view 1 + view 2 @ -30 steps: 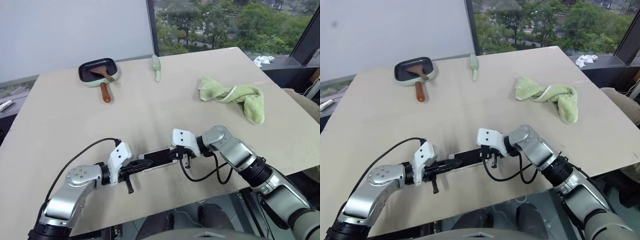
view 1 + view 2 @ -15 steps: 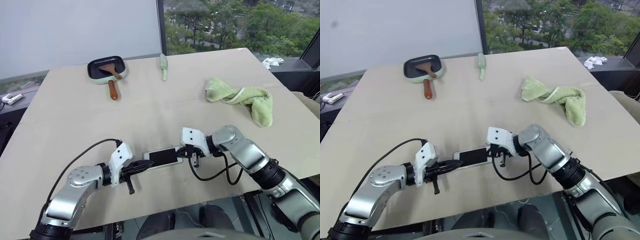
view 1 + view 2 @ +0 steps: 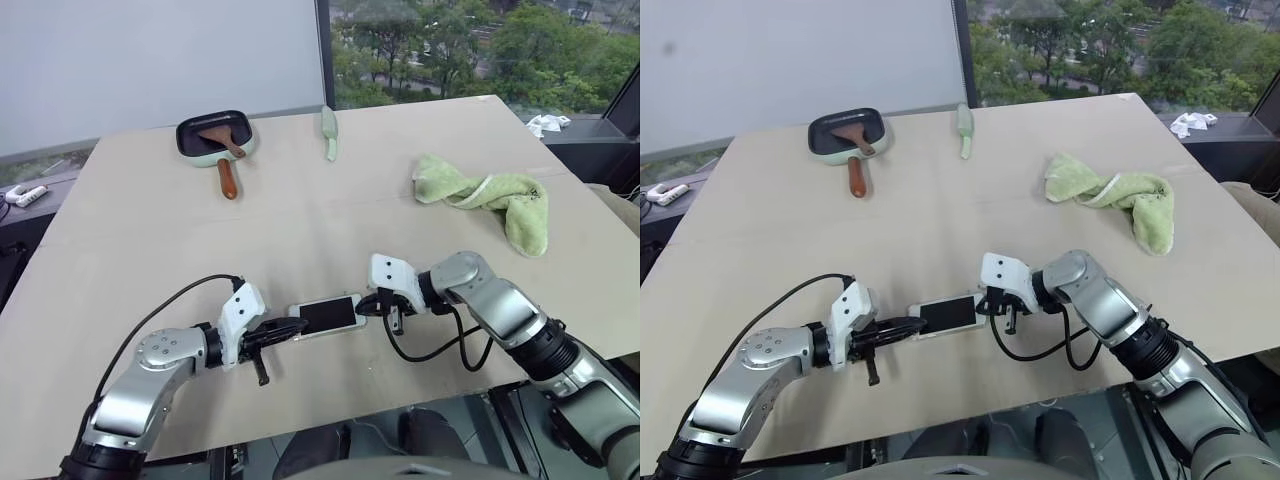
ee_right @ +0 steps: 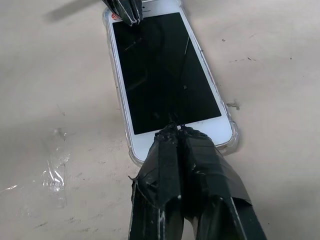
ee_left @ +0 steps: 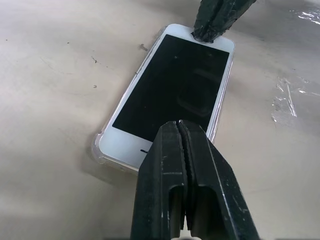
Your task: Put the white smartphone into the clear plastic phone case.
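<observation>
**Beige table and what lies on it**

A broad beige table (image 3: 300, 230) carries everything. Between the left gripper (image 3: 297, 326) and the right gripper (image 3: 368, 306), the white smartphone (image 3: 328, 314) lies flat, screen up, seated in the clear plastic phone case (image 5: 100, 150), whose rim shows round its corners. Well beyond the left gripper sits a small dark pan (image 3: 214, 136) with a brown wooden handle, a pale green utensil (image 3: 328, 121) near it. Beyond the right gripper lies a crumpled green towel (image 3: 485, 196).
</observation>
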`<state>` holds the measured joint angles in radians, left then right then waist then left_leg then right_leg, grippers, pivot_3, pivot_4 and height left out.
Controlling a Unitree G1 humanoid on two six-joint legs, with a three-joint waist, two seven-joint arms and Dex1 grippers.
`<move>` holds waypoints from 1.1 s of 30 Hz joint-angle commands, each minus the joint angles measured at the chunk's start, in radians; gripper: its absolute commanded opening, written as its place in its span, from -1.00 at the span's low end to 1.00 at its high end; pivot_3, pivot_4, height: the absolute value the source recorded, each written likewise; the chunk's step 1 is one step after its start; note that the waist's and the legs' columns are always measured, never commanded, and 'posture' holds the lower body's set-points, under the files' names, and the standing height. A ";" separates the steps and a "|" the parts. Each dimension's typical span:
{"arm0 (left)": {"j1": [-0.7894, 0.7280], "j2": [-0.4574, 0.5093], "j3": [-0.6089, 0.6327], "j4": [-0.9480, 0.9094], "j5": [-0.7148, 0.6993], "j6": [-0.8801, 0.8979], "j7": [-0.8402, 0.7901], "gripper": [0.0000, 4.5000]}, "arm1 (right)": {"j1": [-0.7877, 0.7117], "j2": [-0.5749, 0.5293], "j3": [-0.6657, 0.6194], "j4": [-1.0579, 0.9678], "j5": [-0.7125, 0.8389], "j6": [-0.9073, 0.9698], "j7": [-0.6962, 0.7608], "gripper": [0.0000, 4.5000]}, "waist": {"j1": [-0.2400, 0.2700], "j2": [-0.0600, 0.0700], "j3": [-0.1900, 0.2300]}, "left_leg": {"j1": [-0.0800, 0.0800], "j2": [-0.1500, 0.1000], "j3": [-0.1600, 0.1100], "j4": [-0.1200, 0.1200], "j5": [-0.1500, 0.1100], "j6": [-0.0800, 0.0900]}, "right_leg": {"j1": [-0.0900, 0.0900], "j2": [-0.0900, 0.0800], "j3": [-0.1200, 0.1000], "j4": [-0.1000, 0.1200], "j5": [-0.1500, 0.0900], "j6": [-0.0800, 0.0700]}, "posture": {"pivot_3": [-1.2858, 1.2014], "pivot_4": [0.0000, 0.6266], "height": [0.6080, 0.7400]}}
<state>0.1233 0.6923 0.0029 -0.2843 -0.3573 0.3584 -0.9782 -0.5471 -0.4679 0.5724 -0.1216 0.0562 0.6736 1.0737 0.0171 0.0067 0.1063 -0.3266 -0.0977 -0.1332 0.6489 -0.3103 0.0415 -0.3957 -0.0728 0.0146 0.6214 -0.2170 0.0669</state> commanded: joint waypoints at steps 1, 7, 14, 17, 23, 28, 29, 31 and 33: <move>-0.011 0.007 0.009 -0.012 -0.011 -0.003 -0.002 -1.00 | 0.074 -0.087 0.137 0.136 -0.085 0.130 0.012 -0.95 | 0.000 0.000 0.000 | 0.000 0.000 0.000 0.000 0.000 0.000 | 0.000 0.000 0.000 0.000 0.000 0.000 | 0.03 -0.52 1.00; -0.023 0.010 0.010 -0.011 -0.012 0.002 -0.003 -1.00 | 0.042 -0.086 0.183 0.164 -0.116 0.126 0.017 -0.95 | 0.000 -0.001 0.002 | 0.000 0.000 -0.001 0.000 0.000 0.000 | 0.000 0.000 0.000 0.000 0.000 0.000 | 0.03 -0.52 1.00; -0.021 0.013 0.014 -0.014 -0.012 0.003 -0.002 -1.00 | 0.016 -0.070 0.223 0.199 -0.146 0.117 0.011 -0.95 | -0.002 -0.001 0.002 | 0.000 0.000 -0.001 -0.001 0.000 0.000 | 0.000 0.000 -0.001 0.000 -0.001 0.000 | 0.03 -0.52 1.00; -0.020 0.013 0.015 -0.012 -0.012 0.001 -0.002 -1.00 | 0.009 -0.067 0.242 0.205 -0.169 0.108 0.015 -0.95 | -0.001 -0.001 0.002 | 0.000 0.000 -0.001 -0.001 0.000 0.000 | 0.000 0.000 -0.001 0.000 -0.001 0.000 | 0.03 -0.52 1.00; -0.020 0.010 0.017 -0.008 -0.015 -0.003 -0.002 -1.00 | 0.016 -0.075 0.265 0.175 -0.166 0.116 0.047 -0.95 | -0.001 -0.001 0.001 | 0.000 0.000 -0.001 -0.002 0.000 0.000 | 0.000 0.000 -0.001 0.000 -0.002 -0.001 | 0.03 -0.52 1.00; -0.026 0.010 0.016 0.000 -0.014 -0.004 -0.004 -1.00 | 0.028 -0.086 0.266 0.137 -0.145 0.128 0.080 -0.95 | -0.001 -0.001 0.001 | 0.000 0.000 -0.002 -0.003 0.000 0.000 | 0.000 0.000 -0.001 -0.001 -0.002 0.000 | 0.03 -0.52 1.00; -0.028 0.009 0.014 0.002 -0.013 -0.005 -0.004 -1.00 | 0.030 -0.087 0.264 0.134 -0.145 0.124 0.080 -0.95 | -0.001 -0.001 0.001 | 0.000 0.000 -0.002 -0.003 0.000 0.000 | 0.000 0.000 -0.001 -0.001 -0.002 0.000 | 0.03 -0.52 1.00; -0.032 0.008 0.012 0.005 -0.012 -0.006 -0.005 -1.00 | 0.032 -0.090 0.262 0.129 -0.142 0.114 0.089 -0.95 | 0.000 -0.001 0.001 | 0.000 0.000 -0.002 -0.005 0.000 0.000 | 0.000 0.000 -0.002 -0.004 -0.002 0.000 | 0.03 -0.52 1.00; -0.034 0.008 0.011 0.007 -0.011 -0.006 -0.005 -1.00 | 0.035 -0.092 0.258 0.124 -0.141 0.107 0.092 -0.95 | 0.000 -0.001 0.001 | 0.000 0.000 -0.003 -0.008 0.000 0.000 | 0.000 0.000 -0.002 -0.006 -0.003 0.000 | 0.03 -0.52 1.00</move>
<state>0.0953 0.6956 0.0003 -0.2760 -0.3578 0.3644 -0.9789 -0.6335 -0.4927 0.6472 -0.1219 -0.0215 0.6787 1.1188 0.0167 0.0058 0.1074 -0.3266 -0.0978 -0.1360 0.6396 -0.3102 0.0409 -0.3959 -0.0733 0.0121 0.6144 -0.2195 0.0669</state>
